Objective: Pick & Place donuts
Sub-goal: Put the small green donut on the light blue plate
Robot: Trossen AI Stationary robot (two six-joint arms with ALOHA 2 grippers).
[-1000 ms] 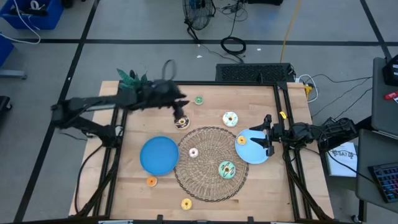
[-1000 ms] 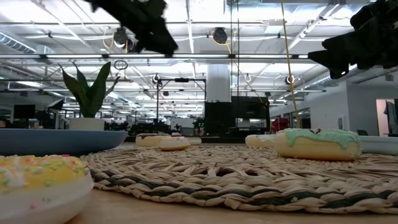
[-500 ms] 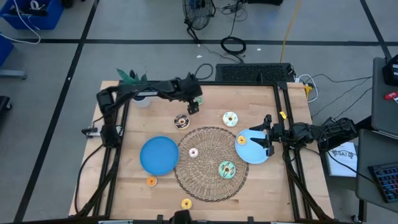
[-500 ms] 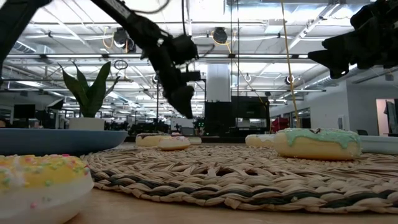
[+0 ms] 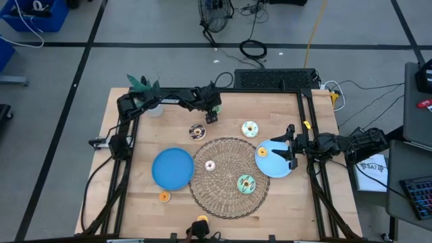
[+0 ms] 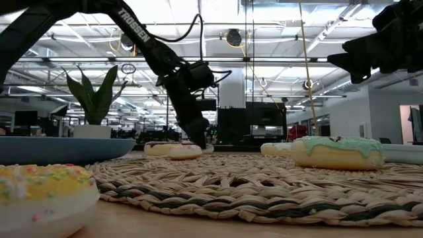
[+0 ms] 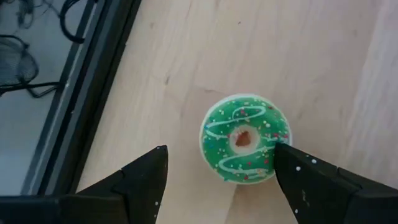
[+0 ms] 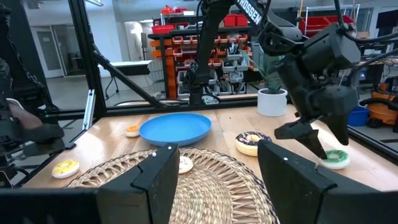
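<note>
Left gripper (image 7: 217, 174) low over the green iced donut (image 7: 245, 138) at the table's far edge, jaws spread.

Left wrist view: the two dark fingers (image 7: 144, 177) stand apart either side of the green donut, which lies flat on bare wood, not gripped. One finger looks to touch its rim; the other is clear of it. High view: left gripper (image 5: 211, 111) at the far middle of the table, chocolate donut (image 5: 197, 131) just nearer. White-iced donut (image 5: 250, 128) on wood by the wicker mat (image 5: 226, 192); two more donuts on the mat. Right gripper (image 5: 289, 148) waits over a blue plate (image 5: 270, 165) on the right, fingers apart, holding nothing. Another blue plate (image 5: 172, 169) left of the mat.
</note>
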